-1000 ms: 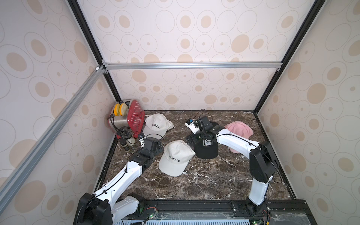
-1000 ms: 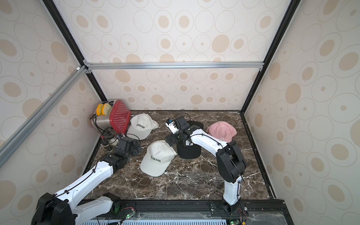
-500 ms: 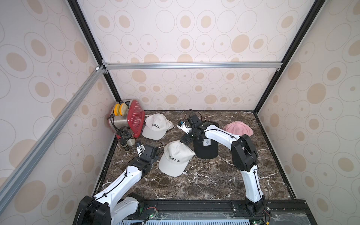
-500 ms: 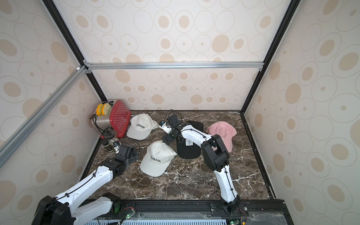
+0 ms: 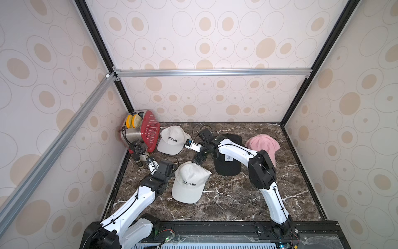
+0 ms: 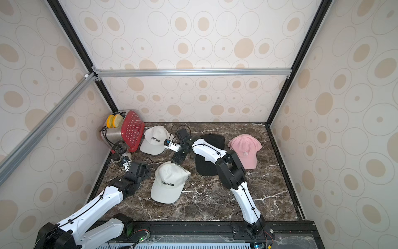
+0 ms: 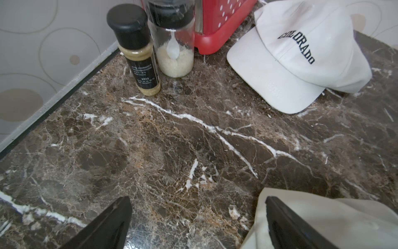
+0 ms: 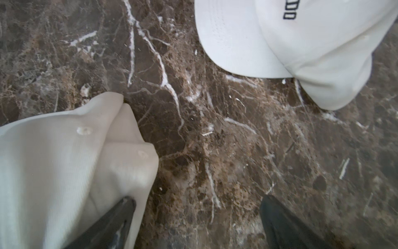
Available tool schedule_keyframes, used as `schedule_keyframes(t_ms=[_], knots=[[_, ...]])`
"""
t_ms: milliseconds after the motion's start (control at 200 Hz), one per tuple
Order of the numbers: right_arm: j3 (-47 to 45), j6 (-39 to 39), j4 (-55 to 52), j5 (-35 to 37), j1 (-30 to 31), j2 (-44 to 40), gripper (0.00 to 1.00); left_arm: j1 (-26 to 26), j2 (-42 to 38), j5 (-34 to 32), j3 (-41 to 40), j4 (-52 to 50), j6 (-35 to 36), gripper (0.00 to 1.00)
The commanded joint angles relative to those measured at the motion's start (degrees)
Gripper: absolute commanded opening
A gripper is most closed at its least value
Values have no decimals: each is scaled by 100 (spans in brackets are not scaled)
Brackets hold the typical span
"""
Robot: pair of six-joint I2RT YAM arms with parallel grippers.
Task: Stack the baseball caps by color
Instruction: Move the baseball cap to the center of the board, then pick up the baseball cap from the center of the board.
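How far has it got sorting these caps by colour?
Partly done. The black fabric caps look piled together at centre; the pink fabric cap sits at the right, anything beneath it hidden. In hand: nothing. The right gripper and left gripper hang open at the edges of the front white COLORADO cap. Left: stacking it with the back white COLORADO cap, which lies apart.
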Motion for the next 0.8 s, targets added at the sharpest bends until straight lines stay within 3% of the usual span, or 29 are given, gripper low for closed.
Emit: schedule_keyframes(t_ms=[0, 175, 426, 536, 651, 796], knots=[[406, -76, -271, -317, 45, 257, 95, 32, -75, -232, 100, 237, 122, 99], [819, 256, -277, -243, 49, 380, 95, 24, 275, -176, 485, 682, 386, 99], [536, 842, -252, 1701, 2, -378, 97, 41, 848, 103, 963, 1034, 573, 99], [-268, 1413, 126, 2071, -98, -1149, 98, 194, 998, 337, 1010, 1313, 610, 99], [-1972, 2118, 1464, 2221, -220, -2452, 100, 542, 1236, 936, 1075, 1621, 550, 99], [-3772, 2928, 2927, 2347, -468, -3889, 100, 588, 1507, 830, 1315, 1772, 492, 99]])
